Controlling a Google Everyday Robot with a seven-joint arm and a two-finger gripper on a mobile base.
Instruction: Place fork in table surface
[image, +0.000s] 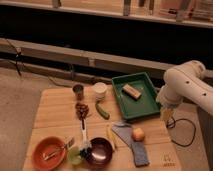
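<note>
Hovering gripper (168, 115) by right edge of table surface (55, 107)

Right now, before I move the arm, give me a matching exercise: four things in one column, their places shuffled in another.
1 thin silvery metal fork
2 tan rectangular block
3 round orange fruit
4 gripper

A in the green rectangular tray
B at the right edge of the light wooden table
C in the round orange bowl
D beside the grey-blue cloth

Pairs: 1-C, 2-A, 3-D, 4-B.

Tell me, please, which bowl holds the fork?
The orange bowl, front left, holds the fork; the dark bowl doesn't. The claw hangs right of the tray.
</note>
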